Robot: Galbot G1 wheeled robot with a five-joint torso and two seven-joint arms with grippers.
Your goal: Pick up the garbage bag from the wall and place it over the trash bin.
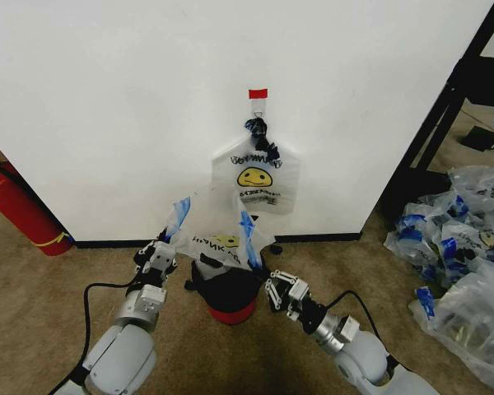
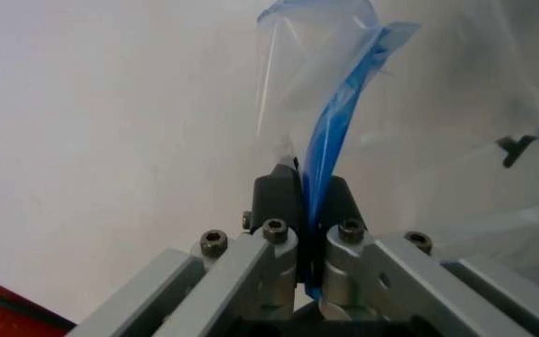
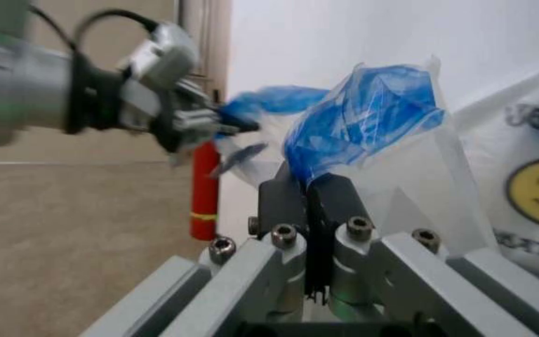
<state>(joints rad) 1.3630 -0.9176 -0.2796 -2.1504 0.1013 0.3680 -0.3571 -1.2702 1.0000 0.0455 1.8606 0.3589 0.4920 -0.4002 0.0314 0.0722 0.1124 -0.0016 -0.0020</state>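
Observation:
The garbage bag (image 1: 218, 239), thin whitish plastic with a yellow smiley and blue handles, is spread just above the trash bin (image 1: 226, 290), a black bucket with a red base standing at the foot of the wall (image 1: 107, 99). My left gripper (image 1: 166, 247) is shut on the bag's left blue handle (image 2: 330, 133), left of the bin. In the left wrist view that gripper (image 2: 310, 184) pinches the blue strip. My right gripper (image 1: 270, 281), right of the bin, is shut on the other blue handle (image 3: 363, 116); the right wrist view shows this gripper (image 3: 307, 188) clamping the plastic.
A second smiley bag (image 1: 255, 177) hangs from the hook (image 1: 258, 103) under red tape. A red fire extinguisher (image 1: 20, 210) leans at the wall's left end. Heaped clear bags (image 1: 461, 247) lie on the carpet at right, beside a black frame (image 1: 445, 107).

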